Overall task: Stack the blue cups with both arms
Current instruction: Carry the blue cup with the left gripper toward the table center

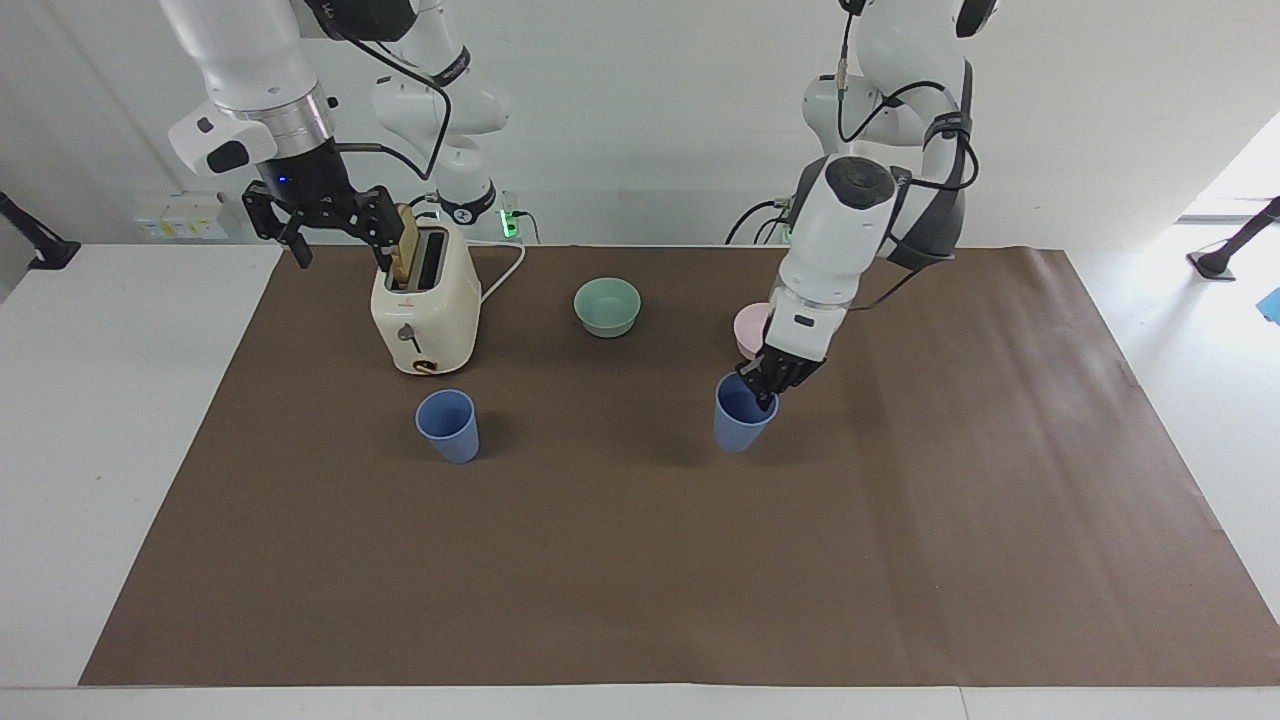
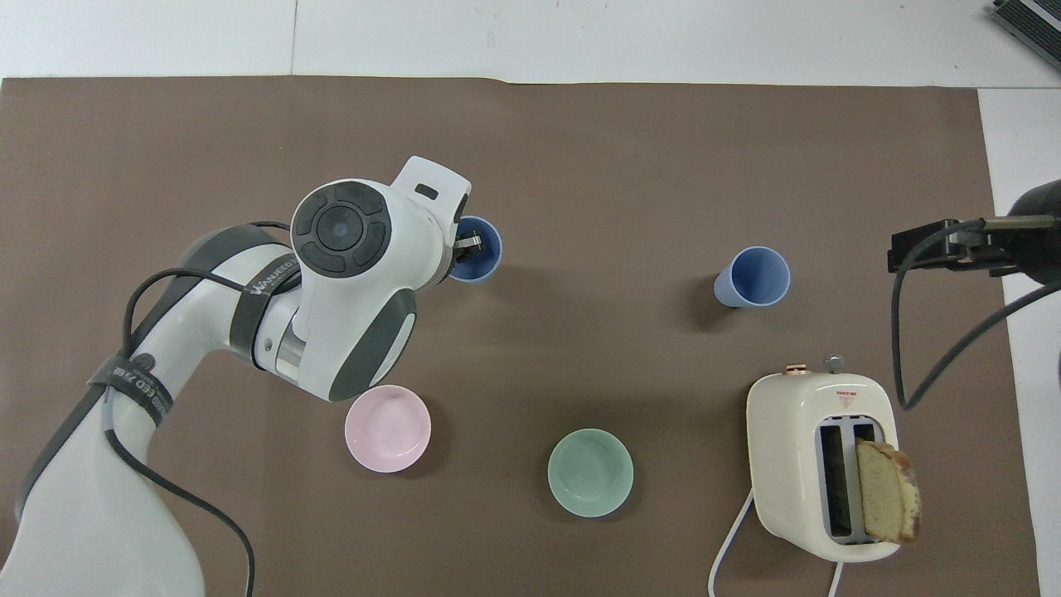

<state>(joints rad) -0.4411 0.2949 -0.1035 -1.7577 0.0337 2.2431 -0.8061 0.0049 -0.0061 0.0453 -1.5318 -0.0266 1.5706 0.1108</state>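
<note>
One blue cup (image 1: 448, 427) (image 2: 753, 278) stands upright on the brown mat, farther from the robots than the toaster. The second blue cup (image 1: 740, 428) (image 2: 481, 259) hangs low over the middle of the mat. My left gripper (image 1: 768, 388) (image 2: 464, 245) is shut on its rim, one finger inside the cup and one outside. My right gripper (image 1: 323, 228) (image 2: 920, 249) waits open and empty in the air beside the toaster's top, over the mat's edge at the right arm's end.
A cream toaster (image 1: 425, 310) (image 2: 816, 464) with a bread slice (image 2: 889, 491) in one slot stands near the right arm. A green bowl (image 1: 607, 306) (image 2: 590, 473) and a pink bowl (image 1: 746, 328) (image 2: 387, 429) sit nearer the robots; the left arm partly covers the pink bowl in the facing view.
</note>
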